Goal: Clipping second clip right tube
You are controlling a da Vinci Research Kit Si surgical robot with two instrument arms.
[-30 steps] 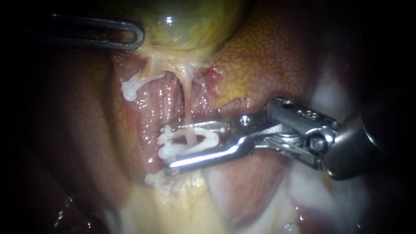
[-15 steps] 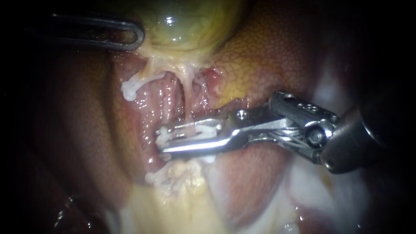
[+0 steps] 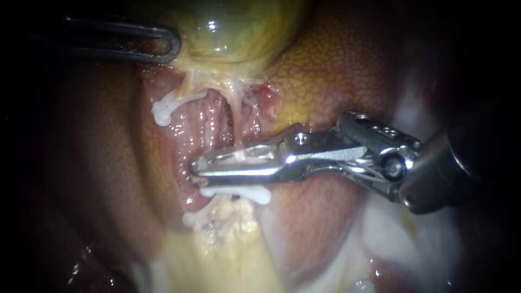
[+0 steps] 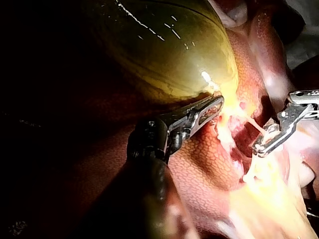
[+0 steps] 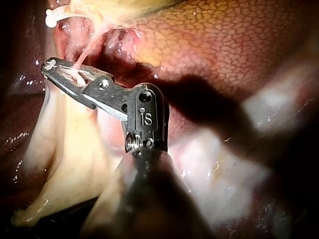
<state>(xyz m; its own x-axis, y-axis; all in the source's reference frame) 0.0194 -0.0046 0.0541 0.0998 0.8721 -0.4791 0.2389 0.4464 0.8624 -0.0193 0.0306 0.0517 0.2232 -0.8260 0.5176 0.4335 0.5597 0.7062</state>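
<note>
My right instrument (image 3: 198, 167) comes in from the right, and its long silver jaws are shut on a white clip (image 3: 239, 157) around the right tube (image 3: 234, 125). That thin pale tube runs down from the gallbladder (image 3: 233, 32) into the jaws. Just under the jaws another white clip (image 3: 244, 193) sits across the same tube. In the right wrist view the jaws (image 5: 52, 67) pinch the tube (image 5: 87, 52). My left instrument (image 3: 168, 46) at the upper left is shut on the gallbladder's lower edge, as its wrist view shows (image 4: 217, 102).
The left tube carries a white clip (image 3: 161, 113). Orange-brown liver (image 3: 336, 70) lies right of the tubes, with pale yellow fatty tissue (image 3: 217, 255) below them. Another white clip end (image 3: 190, 220) shows at that tissue's upper edge. White gauze-like patches (image 3: 391, 233) lie under the right shaft.
My right instrument's jaws have closed from partly open to shut, squeezing the white clip flat around the right tube. The lower clip now shows below them. The left instrument has not moved.
</note>
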